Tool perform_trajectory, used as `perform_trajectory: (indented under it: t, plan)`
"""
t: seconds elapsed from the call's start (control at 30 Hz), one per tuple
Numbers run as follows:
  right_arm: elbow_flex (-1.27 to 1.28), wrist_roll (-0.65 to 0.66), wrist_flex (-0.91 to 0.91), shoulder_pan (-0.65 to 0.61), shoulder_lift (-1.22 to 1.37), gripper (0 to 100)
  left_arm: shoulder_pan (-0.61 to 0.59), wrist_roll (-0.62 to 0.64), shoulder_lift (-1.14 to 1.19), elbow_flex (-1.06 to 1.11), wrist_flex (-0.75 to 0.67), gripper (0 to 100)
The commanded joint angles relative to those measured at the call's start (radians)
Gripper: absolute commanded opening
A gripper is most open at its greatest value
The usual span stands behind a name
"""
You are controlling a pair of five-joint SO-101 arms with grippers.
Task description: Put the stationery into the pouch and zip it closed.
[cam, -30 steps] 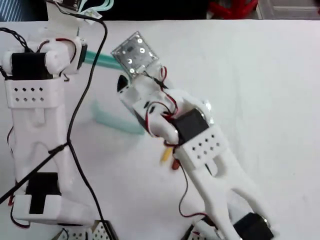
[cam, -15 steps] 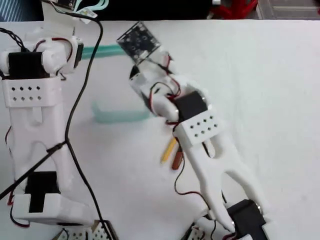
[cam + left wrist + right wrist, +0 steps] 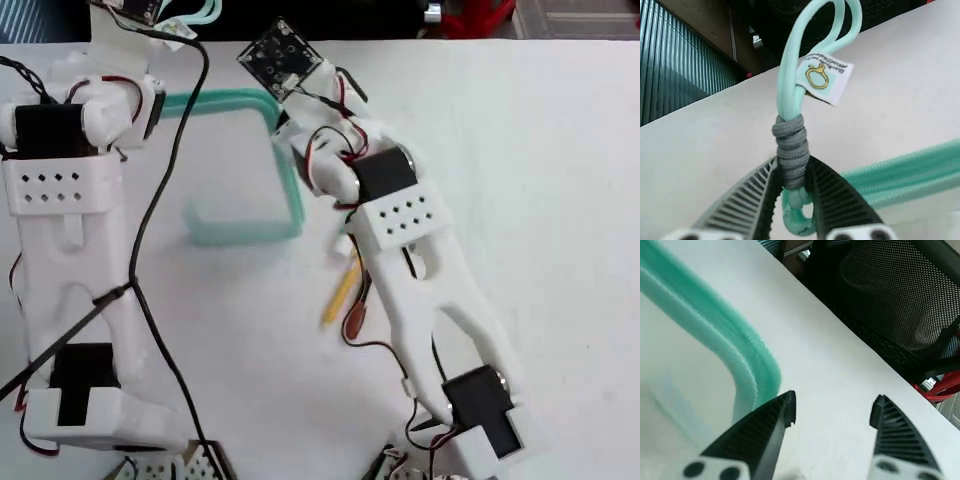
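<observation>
While the left gripper (image 3: pixel 792 167) pinches the loop (image 3: pixel 790 140) of the pouch (image 3: pixel 245 232) between the arms, the right gripper (image 3: pixel 835 407) gapes empty at its corner; pencil (image 3: pixel 340 292) and pen (image 3: pixel 355 318) lie outside, so packing and zipping look undone

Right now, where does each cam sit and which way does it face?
High view: fixed above the table, looking down; both arms, pouch, pencil.
Left wrist view: on the left arm, looking along the left gripper, shut on the pull cord; table edge beyond.
Right wrist view: on the right arm, looking past the open right gripper over the table toward a mesh chair.
Shared: all three show the pouch's green zip edge.
</observation>
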Motion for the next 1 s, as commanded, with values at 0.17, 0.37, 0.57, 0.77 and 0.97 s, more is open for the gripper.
perform_trajectory:
  t: [0.17,0.37,0.57,0.77,0.97]
  plan:
    - [-0.075,0.106,0.173,-0.070,-0.114,30.7,0.033,-0.034,0.008,-0.095,0.023,2]
    - [-0.118,0.112,0.329,-0.134,-0.153,31.0,0.087,-0.034,0.008,-0.143,0.040,2]
    - [-0.180,-0.041,0.430,-0.137,-0.335,30.9,0.056,-0.028,0.015,-0.133,0.049,2]
    - [-0.152,-0.253,0.487,-0.197,-0.481,30.9,0.053,-0.006,0.010,-0.135,0.063,2]
    - [0.074,-0.261,0.292,-0.179,-0.463,30.9,0.056,-0.005,0.008,-0.143,0.100,2]
